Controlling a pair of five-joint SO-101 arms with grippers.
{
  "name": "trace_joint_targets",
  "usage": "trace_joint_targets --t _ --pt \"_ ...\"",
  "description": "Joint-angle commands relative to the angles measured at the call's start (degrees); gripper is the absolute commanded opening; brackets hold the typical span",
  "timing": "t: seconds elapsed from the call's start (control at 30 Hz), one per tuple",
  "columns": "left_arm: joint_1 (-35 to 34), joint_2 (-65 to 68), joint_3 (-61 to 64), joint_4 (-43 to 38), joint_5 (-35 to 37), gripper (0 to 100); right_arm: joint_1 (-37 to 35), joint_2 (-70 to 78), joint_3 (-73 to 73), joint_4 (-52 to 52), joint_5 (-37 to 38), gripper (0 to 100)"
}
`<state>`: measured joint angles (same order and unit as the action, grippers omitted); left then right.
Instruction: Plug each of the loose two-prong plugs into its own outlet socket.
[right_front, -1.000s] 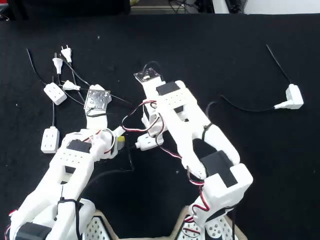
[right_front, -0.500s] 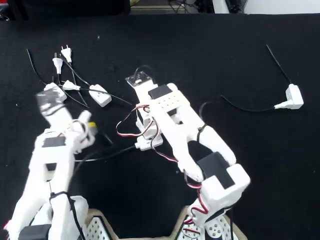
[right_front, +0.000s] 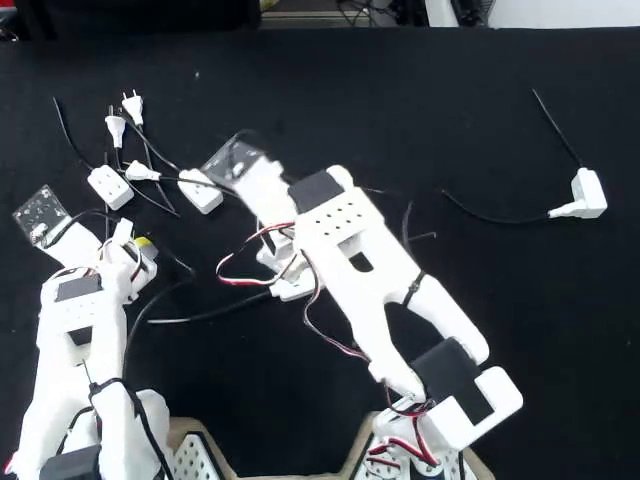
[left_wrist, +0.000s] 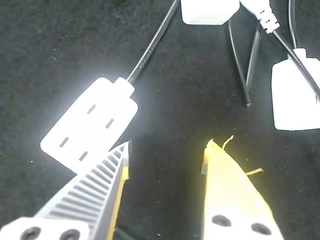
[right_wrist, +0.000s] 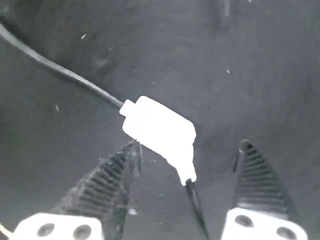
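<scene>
sockets and plugs lie scattered over the black table. the left gripper hangs with its fingers spread and nothing between them. a white outlet socket lies slots-up just off the tip of its grey finger, with a black cord running away from it. the right gripper is spread too. a white socket block lies on the table between and just ahead of its fingertips, a cord leaving each end. from above, a two-prong plug and a second plug lie side by side at the table's ten o'clock. a small socket sits near them at nine o'clock. a socket with a plug in it rests at three o'clock, well apart from both arms.
</scene>
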<state>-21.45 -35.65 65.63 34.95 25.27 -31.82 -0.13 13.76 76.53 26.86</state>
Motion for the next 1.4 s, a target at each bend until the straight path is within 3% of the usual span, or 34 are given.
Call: trace_joint_targets --t 0.0,0.17,0.47,1.1,1.17,1.3,1.37 --pt "-2.9 -1.6 -3.6 -0.4 0.7 24 -0.9 -3.2 -0.7 0.4 12.7 27.5" --pt "-6.1 -1.1 -3.5 -3.3 1.0 24 -0.9 -3.1 4.7 0.4 25.3 26.9" --pt "-6.1 -1.1 -3.1 -3.3 3.1 24 -0.9 -3.1 14.1 -5.3 35.0 27.3" --pt "-5.9 -1.2 -3.2 -3.3 3.1 24 -1.2 -3.0 25.6 -23.5 35.3 26.7" --pt "-5.9 -1.2 -3.1 -3.3 3.1 24 -1.1 -3.0 26.7 -24.7 35.2 22.6" --pt "-5.9 -1.2 -3.1 -3.3 3.1 24 -0.8 -3.3 26.8 -24.5 35.0 0.4" --pt "-5.9 -1.3 -3.1 -3.3 3.1 24 1.0 -3.6 26.6 -23.2 33.7 5.4"
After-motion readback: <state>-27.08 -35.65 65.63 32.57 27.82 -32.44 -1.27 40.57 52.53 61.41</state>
